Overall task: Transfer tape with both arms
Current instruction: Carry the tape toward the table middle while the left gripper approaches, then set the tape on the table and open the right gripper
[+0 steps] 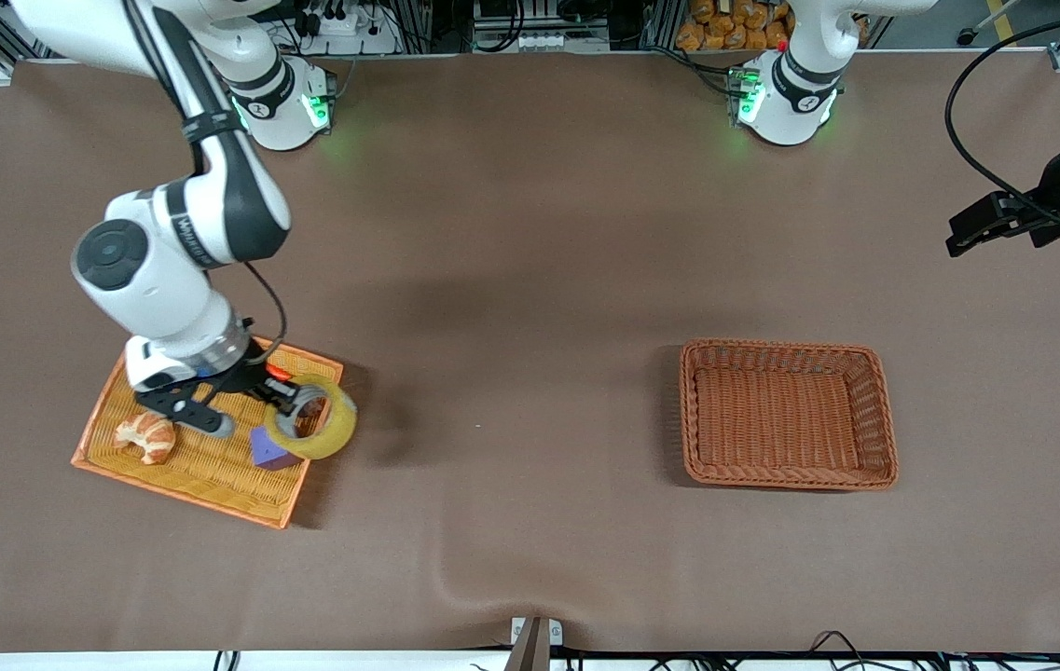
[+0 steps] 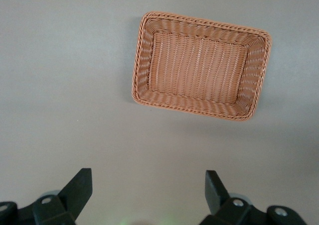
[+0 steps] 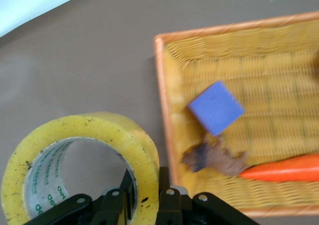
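Nearest the front camera, at about eight o'clock on the worktop (image 1: 530, 280), we see a flat yellow wicker tray (image 1: 203, 471) with an orange rim. On it lie a croissant (image 1: 146, 436) and a purple cube (image 1: 270, 451); the right wrist view also shows an orange object (image 3: 284, 168) and a small brown scrap (image 3: 214, 158) in the tray.

Our right claw (image 1: 292, 396) is over the tray's edge toward the worktop's middle, pressed together on the tape (image 1: 313, 417): one finger is inside the hollow core and the other outside the yellow wall. The roll is lifted above the cube, tilted on edge.

At about four o'clock sits an empty brown wicker basket (image 1: 879, 410).

Farthest off, near two o'clock, our left claw (image 2: 148, 187) waits above bare worktop at the left arm's end, fingers (image 2: 79, 187) spread wide, holding nothing.
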Available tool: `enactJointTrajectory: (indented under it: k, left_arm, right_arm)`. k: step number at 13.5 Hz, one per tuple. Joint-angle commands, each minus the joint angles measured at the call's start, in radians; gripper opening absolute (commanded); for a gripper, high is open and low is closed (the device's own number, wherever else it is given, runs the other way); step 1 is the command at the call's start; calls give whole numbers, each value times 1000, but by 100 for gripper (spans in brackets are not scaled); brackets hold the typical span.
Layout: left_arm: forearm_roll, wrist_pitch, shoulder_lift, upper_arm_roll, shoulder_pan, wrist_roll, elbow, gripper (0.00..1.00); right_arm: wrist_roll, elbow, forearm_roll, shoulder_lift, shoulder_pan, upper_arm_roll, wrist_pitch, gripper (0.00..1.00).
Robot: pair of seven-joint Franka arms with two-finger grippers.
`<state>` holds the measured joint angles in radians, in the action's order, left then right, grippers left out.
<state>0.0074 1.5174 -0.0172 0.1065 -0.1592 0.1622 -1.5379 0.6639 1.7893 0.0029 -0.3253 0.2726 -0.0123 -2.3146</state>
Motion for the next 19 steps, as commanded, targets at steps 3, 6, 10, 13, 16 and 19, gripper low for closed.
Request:
enactJointTrajectory:
  k: [3, 6, 10, 13, 16, 19]
  left_arm:
    - [-15, 1, 0, 1, 9, -24, 5, 100]
    - [-17, 1, 2, 1, 9, -24, 10, 100]
    - [-20, 32, -44, -4, -3, -24, 5, 100]
    - [-47, 128, -133, -10, -34, -4, 15, 100]
    - [-89, 268, -225, -11, -98, 8, 18, 100]
    - [-99, 410, -320, -14, -198, 35, 21, 100]
  right_arm:
    - [228, -66, -4, -105, 184, 5, -17, 0]
    - [424, -198, -75, -254, 250, 6, -17, 0]
    - [562, -237, -92, -317, 324, 6, -16, 0]
    - [615, -238, -95, -347, 359, 6, -17, 19]
    - [615, -238, -122, -337, 358, 9, -8, 100]
    - [608, -258, -143, -282, 317, 18, 29, 100]
